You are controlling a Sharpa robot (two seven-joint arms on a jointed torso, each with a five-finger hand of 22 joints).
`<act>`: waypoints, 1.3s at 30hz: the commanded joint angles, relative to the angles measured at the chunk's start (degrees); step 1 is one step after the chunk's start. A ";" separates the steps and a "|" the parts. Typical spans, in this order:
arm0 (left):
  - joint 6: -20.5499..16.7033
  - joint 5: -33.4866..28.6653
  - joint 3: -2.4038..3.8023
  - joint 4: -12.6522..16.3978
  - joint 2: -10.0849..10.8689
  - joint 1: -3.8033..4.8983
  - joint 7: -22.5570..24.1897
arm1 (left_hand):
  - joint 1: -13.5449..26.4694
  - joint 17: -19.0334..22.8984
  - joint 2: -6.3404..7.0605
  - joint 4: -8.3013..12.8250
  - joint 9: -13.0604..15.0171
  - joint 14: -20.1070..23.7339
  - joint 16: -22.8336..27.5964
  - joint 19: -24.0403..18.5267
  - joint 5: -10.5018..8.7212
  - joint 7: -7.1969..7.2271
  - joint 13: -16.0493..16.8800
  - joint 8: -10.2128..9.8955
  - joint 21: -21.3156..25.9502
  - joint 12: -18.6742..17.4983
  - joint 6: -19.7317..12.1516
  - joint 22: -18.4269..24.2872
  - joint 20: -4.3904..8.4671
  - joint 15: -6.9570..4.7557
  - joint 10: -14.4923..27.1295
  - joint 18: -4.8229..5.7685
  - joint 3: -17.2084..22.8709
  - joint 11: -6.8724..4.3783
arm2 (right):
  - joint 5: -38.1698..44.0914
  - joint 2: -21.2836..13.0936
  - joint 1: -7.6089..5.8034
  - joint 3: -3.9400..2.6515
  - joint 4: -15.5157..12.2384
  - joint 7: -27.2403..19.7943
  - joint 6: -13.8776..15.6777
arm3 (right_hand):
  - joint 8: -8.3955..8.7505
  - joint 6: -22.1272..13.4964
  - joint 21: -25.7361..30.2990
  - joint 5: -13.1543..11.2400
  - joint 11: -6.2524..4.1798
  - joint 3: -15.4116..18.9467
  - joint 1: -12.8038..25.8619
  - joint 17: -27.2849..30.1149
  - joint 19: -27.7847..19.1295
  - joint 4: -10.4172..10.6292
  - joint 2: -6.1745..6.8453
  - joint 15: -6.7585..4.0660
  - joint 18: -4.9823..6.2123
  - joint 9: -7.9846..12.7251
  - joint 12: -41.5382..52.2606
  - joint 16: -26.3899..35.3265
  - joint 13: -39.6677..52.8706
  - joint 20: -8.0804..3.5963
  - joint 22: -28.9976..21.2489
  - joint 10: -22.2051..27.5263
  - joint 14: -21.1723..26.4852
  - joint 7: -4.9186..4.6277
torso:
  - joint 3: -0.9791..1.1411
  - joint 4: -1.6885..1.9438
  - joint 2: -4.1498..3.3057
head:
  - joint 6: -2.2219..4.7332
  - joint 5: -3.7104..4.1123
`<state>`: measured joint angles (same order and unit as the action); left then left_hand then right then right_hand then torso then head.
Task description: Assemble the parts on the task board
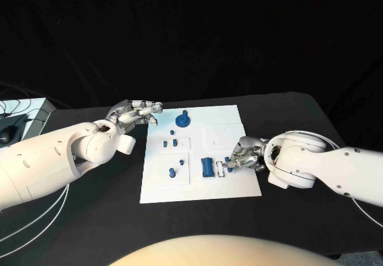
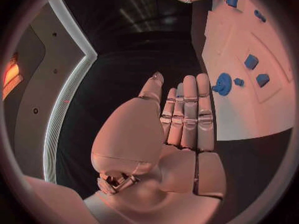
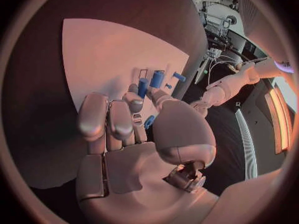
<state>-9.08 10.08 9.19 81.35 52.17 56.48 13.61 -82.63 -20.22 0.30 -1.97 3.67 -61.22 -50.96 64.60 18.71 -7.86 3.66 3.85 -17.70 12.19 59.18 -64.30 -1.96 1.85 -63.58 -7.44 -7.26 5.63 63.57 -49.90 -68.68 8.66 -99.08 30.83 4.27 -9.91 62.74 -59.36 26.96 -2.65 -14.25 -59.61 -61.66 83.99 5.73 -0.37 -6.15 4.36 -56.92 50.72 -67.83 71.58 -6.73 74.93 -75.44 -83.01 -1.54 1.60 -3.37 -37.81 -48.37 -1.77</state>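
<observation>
The white task board [image 1: 231,124] lies in the middle of the black table. A blue gear-shaped part [image 1: 184,119] stands near its far left corner, small blue pegs [image 1: 170,143] sit below it, and a blue cylinder [image 1: 208,166] lies toward the near right. My right hand [image 1: 244,155] rests over the board's right edge beside the cylinder. It pinches a small blue part [image 3: 149,121] between thumb and finger. My left hand [image 1: 140,113] hovers off the board's far left corner with straight fingers [image 2: 187,114], holding nothing, close to the gear-shaped part [image 2: 222,83].
A pale device with cables [image 1: 20,113] sits at the table's far left edge. Loose white cables [image 1: 32,221] trail along the near left. Two more blue parts [image 1: 175,169] sit in the board's near left block.
</observation>
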 commanded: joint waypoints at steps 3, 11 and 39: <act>1.12 -0.12 0.04 0.19 -0.01 0.01 0.25 | -0.24 -0.08 -0.24 0.31 0.05 0.19 0.23 0.10 -0.06 -0.01 0.04 0.18 0.29 0.27 -0.18 -0.06 -0.13 0.16 0.44 0.28 -0.13 -0.01 | -0.38 1.01 0.52 0.02 0.80 0.12 -0.01 | -0.04 0.29 0.02 0.40 -0.32 -15.26 -0.03 0.13 2.71 -15.85 -0.13 0.04 -0.70 -0.05 -0.33 0.40 -0.07 -0.09 8.12 -0.04 -0.21 0.02 | 0.03 0.06 -0.01 | -0.04 -0.05; 1.11 -0.12 0.04 0.25 0.06 0.01 0.24 | -0.24 -0.08 -0.24 0.31 0.05 0.19 0.23 0.10 -0.06 -0.01 0.04 0.18 0.29 0.27 -0.18 -0.06 -0.13 0.16 0.44 0.28 -0.13 -0.01 | 0.17 2.42 1.32 0.07 1.91 0.19 0.34 | 0.04 0.24 0.09 0.33 -0.32 -15.02 -0.06 0.18 2.70 -15.92 -0.15 0.04 -0.70 0.02 -0.35 0.43 -0.08 -0.09 8.10 -0.03 -0.22 0.02 | 0.05 0.04 -0.05 | -0.18 -0.19; 0.91 -0.13 0.04 0.43 0.17 0.01 0.36 | -0.07 -0.07 -0.19 0.33 0.05 0.18 0.19 0.12 -0.07 -0.01 0.04 0.18 0.37 0.23 -0.19 -0.22 -0.10 0.17 0.45 0.32 -0.16 0.00 | 1.31 3.70 1.90 0.08 3.37 0.10 1.53 | 0.74 0.76 0.72 -0.27 -0.51 -5.33 -0.47 0.42 2.71 -13.20 -0.30 -0.03 -0.77 1.28 -1.04 0.72 -0.54 -0.14 8.00 0.27 -0.20 0.75 | 0.04 0.02 0.02 | -0.43 -0.45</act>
<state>-8.96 10.09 9.19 81.61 52.33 56.48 13.54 -82.63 -20.22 0.30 -1.98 3.67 -61.22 -50.96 64.60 18.71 -7.86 3.66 3.85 -17.70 12.19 59.18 -64.47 -1.96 1.85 -63.58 -7.44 -7.26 5.63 64.24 -46.26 -66.83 8.75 -95.87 31.02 5.28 -9.30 63.28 -58.84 27.11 -2.84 -11.02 -59.79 -61.29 83.99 1.40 -0.54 -6.14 4.36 -55.68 49.90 -67.28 71.09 -6.73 74.92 -75.26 -83.03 -1.00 1.67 -3.34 -37.81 -48.74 -2.20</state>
